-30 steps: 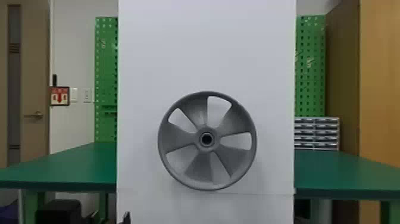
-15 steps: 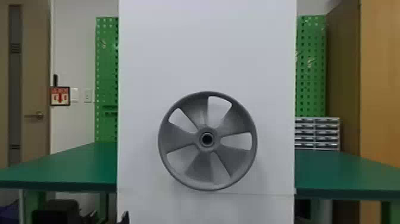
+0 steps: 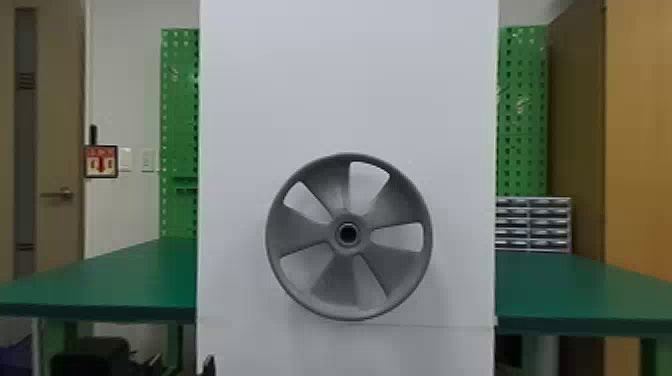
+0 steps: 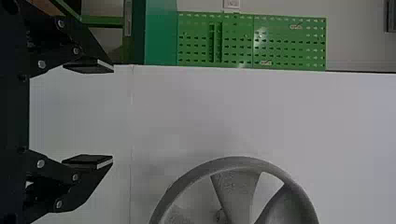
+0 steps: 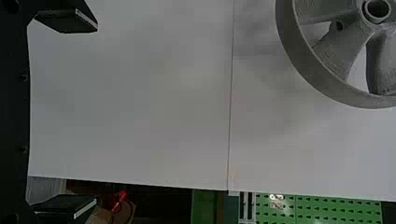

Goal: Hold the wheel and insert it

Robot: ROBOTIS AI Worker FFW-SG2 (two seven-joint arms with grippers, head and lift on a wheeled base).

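At the bottom edge of the head view, left of the wheel, a small black tip of my left gripper (image 3: 209, 367) shows. The grey spoked wheel (image 3: 344, 292) stands upright against the white panel (image 3: 345, 80), its round hub hole facing me. In the left wrist view my left gripper (image 4: 112, 115) is open with nothing between its fingers; part of the wheel (image 4: 236, 191) is beyond the fingertips. The right wrist view has my right gripper (image 5: 97, 115) wide open and holding nothing, with the wheel (image 5: 303, 51) farther off, apart from it.
Green tables (image 3: 110, 275) extend on both sides of the panel. Behind them are a green pegboard (image 3: 522, 110), a small drawer cabinet (image 3: 532, 225) and a wooden cabinet (image 3: 640, 140). A red item (image 5: 116, 200) lies past the panel's edge in the right wrist view.
In the head view, the black tip of my left gripper has shifted very slightly left. The wheel has stayed in place.
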